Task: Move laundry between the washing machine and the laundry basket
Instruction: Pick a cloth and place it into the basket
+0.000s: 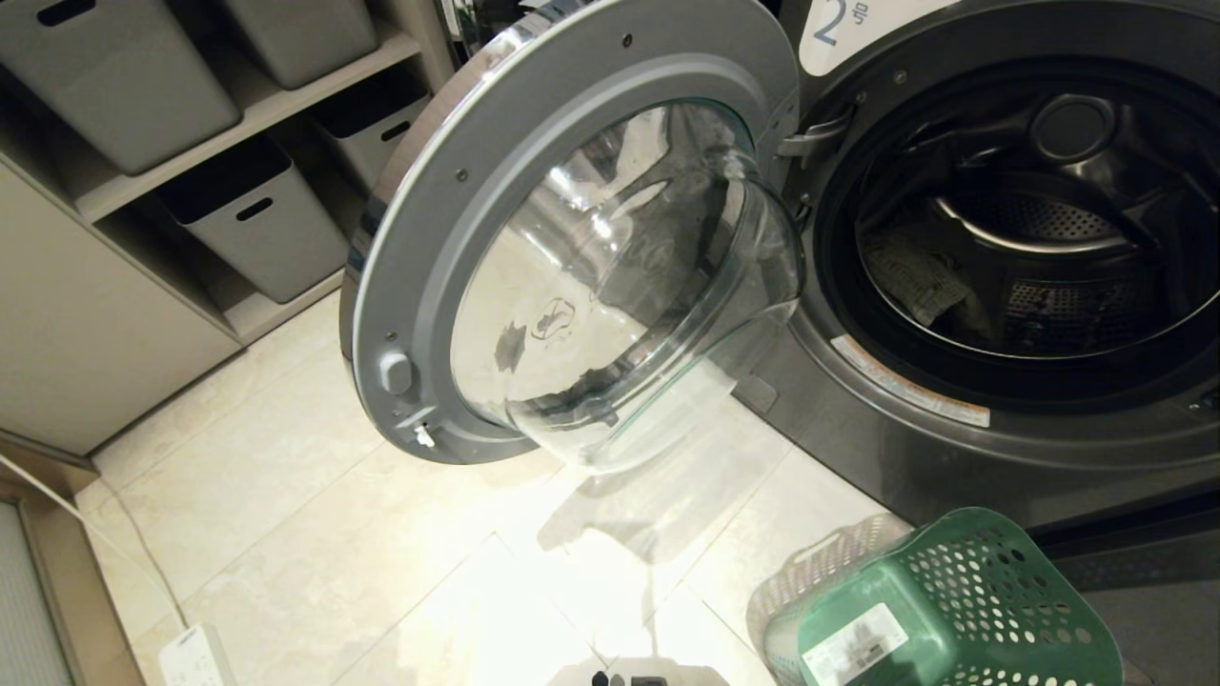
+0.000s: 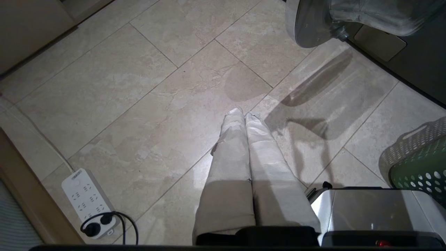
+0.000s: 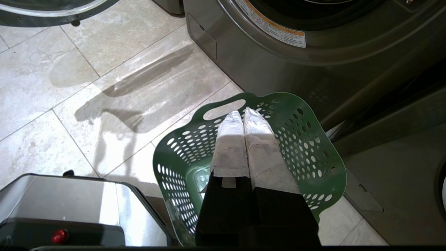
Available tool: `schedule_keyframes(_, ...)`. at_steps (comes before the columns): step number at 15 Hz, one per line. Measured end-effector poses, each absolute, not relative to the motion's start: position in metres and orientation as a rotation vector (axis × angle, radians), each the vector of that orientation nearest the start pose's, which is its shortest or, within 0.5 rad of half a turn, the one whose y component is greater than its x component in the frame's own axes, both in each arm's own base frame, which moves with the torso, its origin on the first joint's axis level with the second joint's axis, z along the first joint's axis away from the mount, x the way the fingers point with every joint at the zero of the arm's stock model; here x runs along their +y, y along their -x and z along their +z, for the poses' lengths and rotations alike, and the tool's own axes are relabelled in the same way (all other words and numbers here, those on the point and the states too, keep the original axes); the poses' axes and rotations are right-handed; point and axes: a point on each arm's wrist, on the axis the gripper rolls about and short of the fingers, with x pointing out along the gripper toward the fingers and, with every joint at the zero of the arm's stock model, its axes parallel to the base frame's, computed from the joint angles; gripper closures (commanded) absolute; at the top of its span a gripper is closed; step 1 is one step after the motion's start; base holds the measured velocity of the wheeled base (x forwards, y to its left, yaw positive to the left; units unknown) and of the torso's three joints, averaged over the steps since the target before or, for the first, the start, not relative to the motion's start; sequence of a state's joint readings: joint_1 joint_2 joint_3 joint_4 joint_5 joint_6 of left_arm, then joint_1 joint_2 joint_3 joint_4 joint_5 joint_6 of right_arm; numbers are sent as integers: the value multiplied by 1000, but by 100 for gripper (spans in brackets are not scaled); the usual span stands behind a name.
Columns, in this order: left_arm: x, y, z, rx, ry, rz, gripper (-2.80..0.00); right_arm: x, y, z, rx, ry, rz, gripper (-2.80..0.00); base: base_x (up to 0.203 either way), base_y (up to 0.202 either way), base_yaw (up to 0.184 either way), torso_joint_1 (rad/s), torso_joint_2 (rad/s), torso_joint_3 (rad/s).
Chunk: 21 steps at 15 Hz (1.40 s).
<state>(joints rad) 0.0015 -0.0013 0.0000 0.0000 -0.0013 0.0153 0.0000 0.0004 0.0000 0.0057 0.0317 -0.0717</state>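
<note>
The dark grey washing machine (image 1: 858, 419) fills the right of the head view, its round glass door (image 1: 572, 248) swung wide open toward the left. Pale and darker laundry (image 1: 920, 281) lies low inside the drum. The green perforated laundry basket (image 1: 963, 610) stands on the floor in front of the machine, with nothing visible inside it in the right wrist view. My right gripper (image 3: 243, 112) hangs shut above the basket (image 3: 306, 139), holding nothing. My left gripper (image 2: 244, 111) is shut over bare floor tiles. Neither gripper shows in the head view.
Grey storage bins (image 1: 257, 219) sit on shelves at the left. A white power strip (image 2: 87, 200) with a cable lies on the floor near the left wall. My silver base (image 3: 62, 202) stands beside the basket. The open door (image 2: 313, 21) overhangs the floor.
</note>
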Motion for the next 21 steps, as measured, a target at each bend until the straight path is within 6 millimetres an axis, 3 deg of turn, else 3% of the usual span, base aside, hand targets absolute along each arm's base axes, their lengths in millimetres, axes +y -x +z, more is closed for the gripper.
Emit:
schedule_keyframes(13, 0, 23, 76, -2, -18, 1, 0, 1, 23, 75, 4, 71, 33, 0, 5, 0, -1, 0, 0, 1)
schedule_keyframes(21, 0, 23, 75, -2, -20, -1, 0, 1, 23, 75, 4, 72, 33, 0, 188, 0, -1, 4, 4, 4)
